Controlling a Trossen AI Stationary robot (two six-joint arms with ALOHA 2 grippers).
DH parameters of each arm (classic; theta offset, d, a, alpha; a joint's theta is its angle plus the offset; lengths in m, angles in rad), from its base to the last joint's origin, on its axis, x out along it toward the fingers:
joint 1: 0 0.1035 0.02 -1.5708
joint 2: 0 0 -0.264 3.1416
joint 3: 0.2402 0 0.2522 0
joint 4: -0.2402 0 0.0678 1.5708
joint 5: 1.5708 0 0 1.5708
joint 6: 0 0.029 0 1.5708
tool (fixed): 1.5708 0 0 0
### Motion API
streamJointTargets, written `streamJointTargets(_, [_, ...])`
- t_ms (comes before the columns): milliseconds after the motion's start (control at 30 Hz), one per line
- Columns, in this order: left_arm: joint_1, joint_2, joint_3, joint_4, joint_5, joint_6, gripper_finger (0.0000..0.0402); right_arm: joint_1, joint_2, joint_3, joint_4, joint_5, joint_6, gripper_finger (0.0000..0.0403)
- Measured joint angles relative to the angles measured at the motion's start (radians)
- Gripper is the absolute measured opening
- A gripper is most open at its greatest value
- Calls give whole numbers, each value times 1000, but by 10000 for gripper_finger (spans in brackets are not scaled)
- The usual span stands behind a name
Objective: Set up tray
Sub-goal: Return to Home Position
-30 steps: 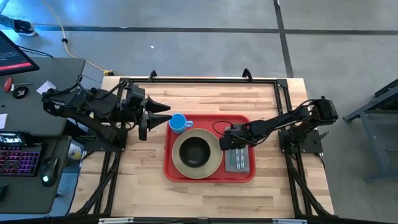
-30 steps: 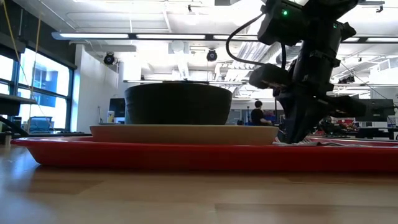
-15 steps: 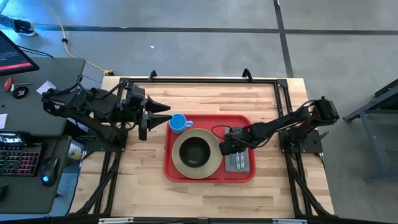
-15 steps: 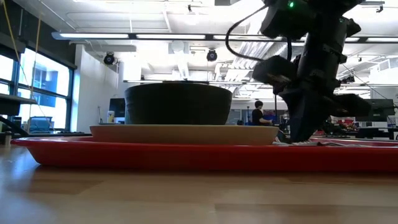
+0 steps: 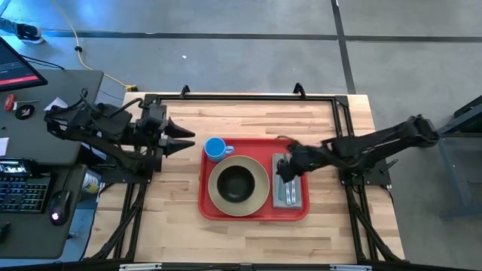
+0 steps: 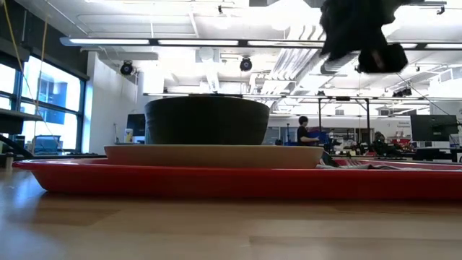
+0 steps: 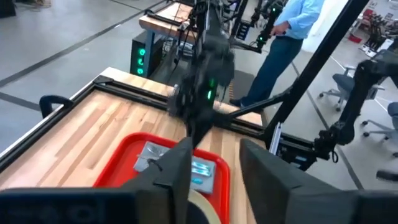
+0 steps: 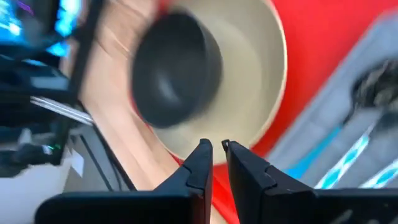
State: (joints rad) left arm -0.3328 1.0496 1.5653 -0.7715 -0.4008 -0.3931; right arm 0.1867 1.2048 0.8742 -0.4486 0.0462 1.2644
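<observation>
The table (image 5: 331, 120) carries the red tray (image 5: 256, 148) at its middle, with plate (image 5: 260, 192) and napkin (image 5: 296, 197) aboard. The step looks like going home. The right gripper (image 5: 286, 169), jaws almost pressed together and empty, hangs over the napkin; next it needs a clean lift toward the table's bare right edge. The left gripper (image 5: 184, 139), jaws spread, waits beside the tray's left edge.

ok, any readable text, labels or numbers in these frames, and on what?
No text can be read.
Monitor on the side desk, high view: red screen, too small to read.
Papers beside it: marks too small to read.
Keyboard: key legends too small.
Screen in the room behind, low view: too far to read.
Red tray, blue cup, beige plate, black bowl: no print visible.
</observation>
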Motion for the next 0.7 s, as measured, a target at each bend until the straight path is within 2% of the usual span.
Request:
streamJointTargets(200, [0,-110,-149,26,7,-27,95,5,-177,0,6,209,-175,30])
streamJointTargets(367, [0,-231,-320,127,-29,-1,21,6,-289,0,-23,245,-449,6])
streamJointTargets(433, [0,-277,-383,186,-33,30,21,6,-327,0,-43,236,-561,2])
streamJointTargets(600, [-1,-373,-533,337,-31,54,53,17,-415,0,-30,264,-653,8])
streamJointTargets(700, [-1,-439,-636,405,-15,56,32,55,-468,0,-5,351,-774,2])
